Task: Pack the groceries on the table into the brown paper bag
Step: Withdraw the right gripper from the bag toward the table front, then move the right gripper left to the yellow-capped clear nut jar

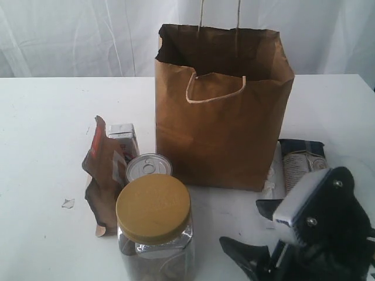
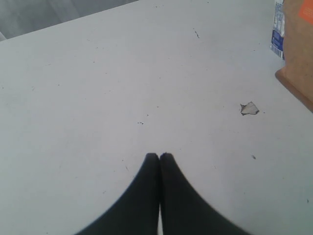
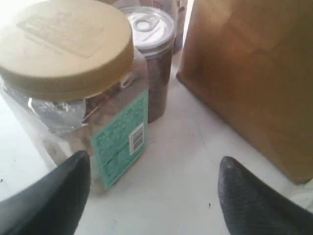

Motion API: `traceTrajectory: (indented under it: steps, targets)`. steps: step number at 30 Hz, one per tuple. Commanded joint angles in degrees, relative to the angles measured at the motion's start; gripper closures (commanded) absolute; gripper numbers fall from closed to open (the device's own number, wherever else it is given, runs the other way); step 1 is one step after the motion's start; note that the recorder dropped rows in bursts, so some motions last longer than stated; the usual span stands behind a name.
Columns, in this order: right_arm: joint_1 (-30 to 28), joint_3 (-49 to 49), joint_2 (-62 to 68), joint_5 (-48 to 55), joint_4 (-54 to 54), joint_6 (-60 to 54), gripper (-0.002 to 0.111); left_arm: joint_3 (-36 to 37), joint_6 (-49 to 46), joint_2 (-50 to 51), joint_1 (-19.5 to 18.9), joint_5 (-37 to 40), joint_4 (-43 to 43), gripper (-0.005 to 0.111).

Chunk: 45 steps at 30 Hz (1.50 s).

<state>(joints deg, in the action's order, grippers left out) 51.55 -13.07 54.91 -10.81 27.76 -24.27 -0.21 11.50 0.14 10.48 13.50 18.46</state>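
One creased paper bag [image 1: 222, 117] is standing on the smooth white table [image 1: 41, 134]. One clear jar [image 1: 155, 234], one round tin can [image 1: 148, 167], one crumpled foil pouch [image 1: 102, 175] and one boxy carton [image 1: 124, 137] are crowding its left side; one flat pasta packet [image 1: 299, 161] is lying at its right. The right gripper [image 3: 152, 161] is partly open and empty beside the jar; the left gripper [image 2: 159, 155] is pinching closed on nothing.

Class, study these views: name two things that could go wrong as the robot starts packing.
The open right hand is by the clear jar; the tin can stands close beside it, so a grasp could topple it. The paper bag stands free; loading the jar might tip it.
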Motion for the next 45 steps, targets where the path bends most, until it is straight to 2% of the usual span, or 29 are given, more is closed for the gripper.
traceTrajectory:
  steps: [1,5,10,12,15,18,21,26,28,33,36,38,41,45]
  targets:
    - [2.5,4.3,-3.4,-2.9,-0.3,-1.0,0.040,0.2,0.2,-0.1,-0.2,-0.2,0.0,0.107]
    - [2.7,4.8,-3.5,-3.9,-2.7,-0.4,0.040,0.2,0.2,-0.1,-0.2,-0.2,0.0,0.107]
    - [2.7,5.6,-3.5,-9.3,-18.6,21.4,0.040,0.2,0.2,-0.1,-0.2,-0.2,0.0,0.107]
    - [2.7,6.6,-3.5,-14.5,-25.4,27.2,0.040,0.2,0.2,-0.1,-0.2,-0.2,0.0,0.107]
    - [2.7,8.2,-3.4,-22.2,-28.5,25.8,0.040,0.2,0.2,-0.1,-0.2,-0.2,0.0,0.107]
    - [2.7,9.5,-3.4,-25.6,-27.4,22.9,0.040,0.2,0.2,-0.1,-0.2,-0.2,0.0,0.107]
    - [2.7,10.0,-3.4,-23.9,-28.2,22.8,0.040,0.2,0.2,-0.1,-0.2,-0.2,0.0,0.107]
    - [2.7,9.4,-1.5,-19.9,-43.2,23.0,0.040,0.2,0.2,-0.1,-0.2,-0.2,0.0,0.107]
    - [2.7,9.1,1.4,-19.7,-46.0,25.2,0.040,0.2,0.2,-0.1,-0.2,-0.2,0.0,0.107]
    - [2.7,9.1,7.4,-27.7,-44.7,27.4,0.040,0.2,0.2,-0.1,-0.2,-0.2,0.0,0.107]
    - [2.7,9.1,9.4,-33.1,-41.7,27.4,0.040,0.2,0.2,-0.1,-0.2,-0.2,0.0,0.107]
    - [2.7,9.0,10.0,-33.3,-37.7,27.4,0.040,0.2,0.2,-0.1,-0.2,-0.2,0.0,0.107]
    - [2.6,9.0,11.0,-32.6,-26.4,26.6,0.041,0.2,0.2,-0.1,-0.2,-0.2,0.0,0.107]
    - [2.6,6.8,12.2,-32.6,-8.5,23.0,0.055,0.2,0.2,-0.1,-0.2,-0.2,0.0,0.107]
